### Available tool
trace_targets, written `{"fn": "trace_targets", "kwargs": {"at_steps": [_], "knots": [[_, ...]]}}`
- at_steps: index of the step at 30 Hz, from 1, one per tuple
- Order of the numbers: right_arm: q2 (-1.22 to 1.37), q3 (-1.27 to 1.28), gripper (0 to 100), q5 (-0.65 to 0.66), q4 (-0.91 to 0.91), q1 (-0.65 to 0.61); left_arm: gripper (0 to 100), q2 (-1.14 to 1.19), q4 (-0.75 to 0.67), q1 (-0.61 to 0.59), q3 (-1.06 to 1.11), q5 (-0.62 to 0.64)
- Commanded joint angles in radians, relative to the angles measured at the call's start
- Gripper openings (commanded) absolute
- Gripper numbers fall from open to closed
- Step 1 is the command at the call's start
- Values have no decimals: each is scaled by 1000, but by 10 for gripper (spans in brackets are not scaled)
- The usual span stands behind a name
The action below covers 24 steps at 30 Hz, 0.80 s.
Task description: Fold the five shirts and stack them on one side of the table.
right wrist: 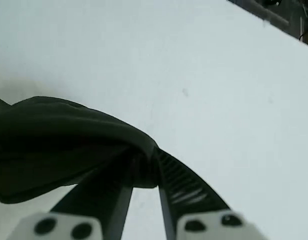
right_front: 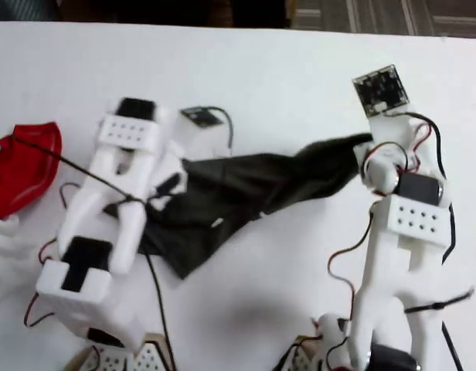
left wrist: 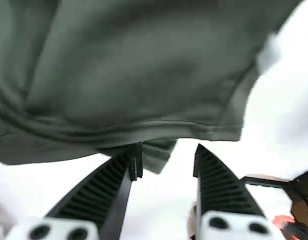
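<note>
No legible writing, no numbers or signs readable on the dark shirt (right_front: 238, 189) or white table (right_front: 261, 77)

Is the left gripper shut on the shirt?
No: the left gripper has its fingers apart, with bare table between them and the shirt hem at their tips.

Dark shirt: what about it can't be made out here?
- High view: the left arm covers one end of the dark shirt.
- Right wrist view: the right gripper hides the pinched edge.
- Left wrist view: too close and blurred to tell which part shows.
</note>
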Motion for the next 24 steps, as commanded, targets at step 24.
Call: {"fn": "trace_targets", "kwargs": {"at_steps": [24], "knots": [[45,-190,18,-8,77,58,199,-12,-339,252,418,97]]}}
